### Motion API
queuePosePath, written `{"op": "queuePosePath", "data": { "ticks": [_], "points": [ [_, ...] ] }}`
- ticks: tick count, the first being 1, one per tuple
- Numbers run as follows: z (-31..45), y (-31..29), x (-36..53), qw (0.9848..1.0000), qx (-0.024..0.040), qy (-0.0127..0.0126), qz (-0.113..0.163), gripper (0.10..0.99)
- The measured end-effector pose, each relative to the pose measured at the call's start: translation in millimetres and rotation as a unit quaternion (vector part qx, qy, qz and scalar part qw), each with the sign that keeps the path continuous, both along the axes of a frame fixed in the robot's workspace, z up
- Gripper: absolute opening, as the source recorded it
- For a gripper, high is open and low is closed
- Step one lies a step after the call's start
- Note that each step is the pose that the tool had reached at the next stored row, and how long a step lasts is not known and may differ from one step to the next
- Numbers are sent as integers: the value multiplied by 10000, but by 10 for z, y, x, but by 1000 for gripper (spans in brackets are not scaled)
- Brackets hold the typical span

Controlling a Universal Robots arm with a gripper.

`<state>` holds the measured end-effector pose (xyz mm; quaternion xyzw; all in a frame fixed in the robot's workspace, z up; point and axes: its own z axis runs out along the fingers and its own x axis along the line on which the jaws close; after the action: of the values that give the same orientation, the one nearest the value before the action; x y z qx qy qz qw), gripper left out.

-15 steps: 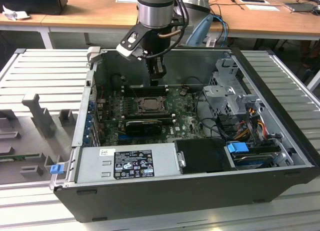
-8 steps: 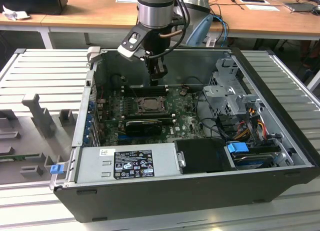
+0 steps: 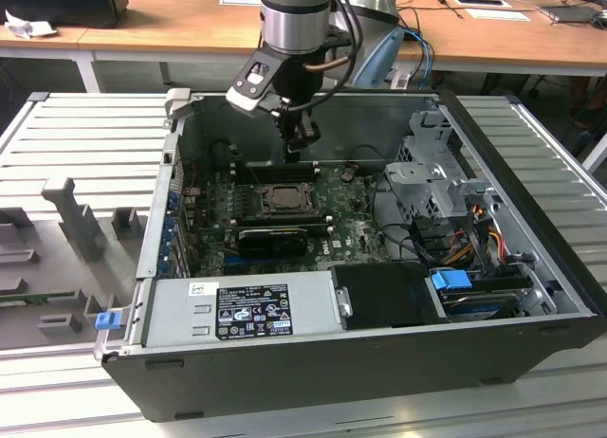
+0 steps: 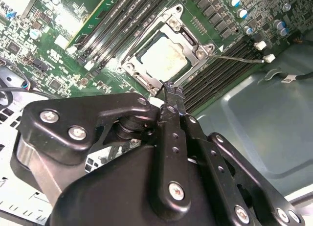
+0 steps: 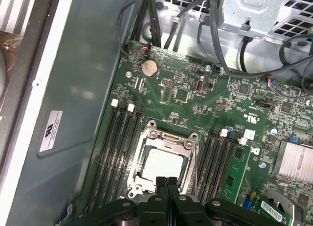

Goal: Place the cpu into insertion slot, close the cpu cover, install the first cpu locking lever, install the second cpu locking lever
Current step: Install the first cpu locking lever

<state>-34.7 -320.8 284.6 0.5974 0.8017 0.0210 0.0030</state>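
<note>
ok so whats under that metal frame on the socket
The chip shows its pale silver top through the square cut-out of the frame. Its edges and whatever lies beneath it are covered; the shut hand hides one edge of the frame.

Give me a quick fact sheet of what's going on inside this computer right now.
setting: open computer case, motherboard exposed
cpu: lying flat, showing through the cover's cut-out
cpu cover: down over the chip
gripper: fingers shut together, nothing seen between them, close by the cover's edge
thin lever: sticking out beside the cover, apart from the gripper
</note>
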Motion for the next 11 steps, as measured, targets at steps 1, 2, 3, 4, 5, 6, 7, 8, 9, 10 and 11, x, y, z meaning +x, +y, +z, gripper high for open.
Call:
{"op": "queuePosePath", "data": {
  "ticks": [1,2,3,4,5,6,7,8,9,10,11],
  "points": [
    [0,0,0,10000,0,0,44,106],
    [0,0,0,10000,0,0,94,106],
    [0,0,0,9999,0,0,122,106],
    [0,0,0,9999,0,0,162,106],
    [0,0,0,9997,0,0,227,106],
    [0,0,0,9996,0,0,270,106],
    [0,0,0,9995,0,0,301,106],
    [0,0,0,9995,0,0,326,106],
    [0,0,0,9994,0,0,354,106],
    [0,0,0,9993,0,0,381,106],
    [0,0,0,9991,0,0,414,106]
  ]
}}
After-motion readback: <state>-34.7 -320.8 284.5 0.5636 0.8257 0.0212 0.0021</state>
